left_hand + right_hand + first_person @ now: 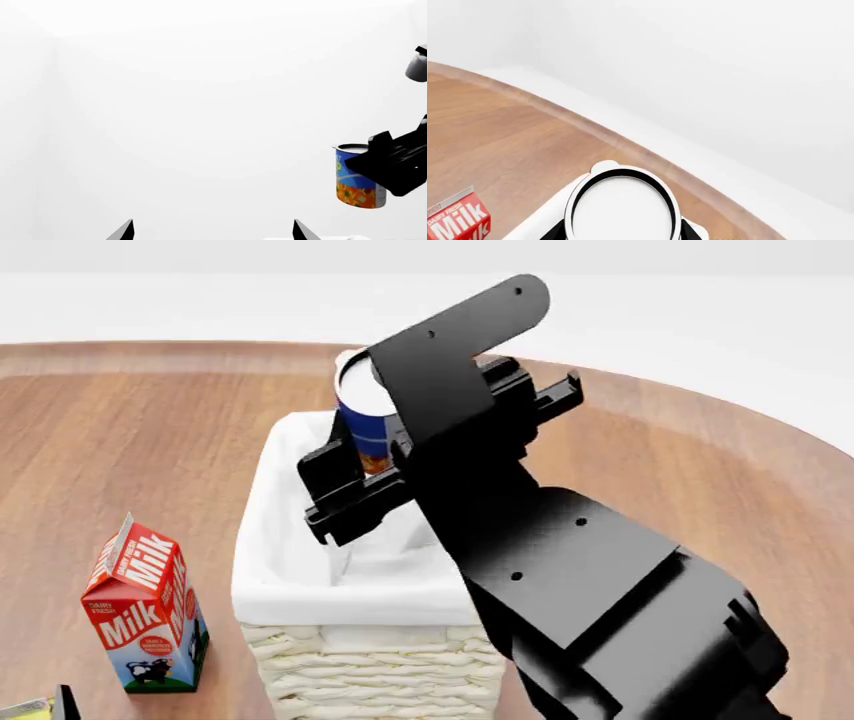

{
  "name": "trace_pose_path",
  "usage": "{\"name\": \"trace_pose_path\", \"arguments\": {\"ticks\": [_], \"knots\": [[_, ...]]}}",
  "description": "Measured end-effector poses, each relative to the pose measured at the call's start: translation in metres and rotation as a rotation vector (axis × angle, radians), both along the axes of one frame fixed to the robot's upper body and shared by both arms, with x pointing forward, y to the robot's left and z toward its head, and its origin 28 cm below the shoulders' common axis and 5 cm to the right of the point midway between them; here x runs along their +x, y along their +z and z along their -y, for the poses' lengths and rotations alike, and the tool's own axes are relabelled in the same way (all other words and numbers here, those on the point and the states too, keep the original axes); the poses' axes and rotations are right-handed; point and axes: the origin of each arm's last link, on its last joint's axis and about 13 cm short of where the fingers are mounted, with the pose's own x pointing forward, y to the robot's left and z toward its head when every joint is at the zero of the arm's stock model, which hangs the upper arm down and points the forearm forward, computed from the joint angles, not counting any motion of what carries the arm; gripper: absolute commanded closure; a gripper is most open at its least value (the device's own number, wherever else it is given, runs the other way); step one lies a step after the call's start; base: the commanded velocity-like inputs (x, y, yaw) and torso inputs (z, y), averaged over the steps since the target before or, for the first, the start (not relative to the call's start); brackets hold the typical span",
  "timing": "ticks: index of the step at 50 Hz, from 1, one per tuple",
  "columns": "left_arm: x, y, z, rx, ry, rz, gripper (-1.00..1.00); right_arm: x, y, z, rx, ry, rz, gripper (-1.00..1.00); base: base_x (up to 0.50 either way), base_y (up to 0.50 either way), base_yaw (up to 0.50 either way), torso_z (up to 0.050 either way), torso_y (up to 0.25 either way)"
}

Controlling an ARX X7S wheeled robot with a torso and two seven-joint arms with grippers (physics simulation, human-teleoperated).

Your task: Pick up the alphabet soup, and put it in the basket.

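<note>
My right gripper (374, 455) is shut on the alphabet soup (360, 420), a blue-labelled can with a pale top. It holds the can upright in the air over the far end of the basket (374, 660), a cream wicker basket with a white cloth lining. In the right wrist view the can's top (620, 210) fills the space between the black fingers (690, 232), with the white lining (537, 225) below. The left wrist view shows the can (353, 180) held by the right gripper (390, 165). My left gripper (213, 232) is open and empty, facing a white wall.
A red and white milk carton (144, 605) stands on the wooden table (107, 440) left of the basket; it also shows in the right wrist view (457, 220). Part of another small object (27, 708) shows at the bottom left edge. The table's curved far edge (560, 112) runs behind.
</note>
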Motion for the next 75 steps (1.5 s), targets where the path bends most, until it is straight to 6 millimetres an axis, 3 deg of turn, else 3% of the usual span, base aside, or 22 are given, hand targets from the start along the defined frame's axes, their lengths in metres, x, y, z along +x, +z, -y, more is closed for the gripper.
{"name": "trace_pose_path", "arguments": {"ticks": [20, 75], "knots": [[-0.001, 0.0, 0.001, -0.001, -0.019, 0.008, -1.0, 0.03, 0.019, -0.014, 0.005, -0.052, -0.074, 1.0, 0.0, 0.0, 0.0, 0.001, 0.001], [0.0, -0.003, 0.002, 0.056, 0.01, 0.015, -1.0, 0.044, 0.038, -0.029, -0.006, -0.072, -0.18, 1.0, 0.0, 0.0, 0.0, 0.0, 0.001]]}}
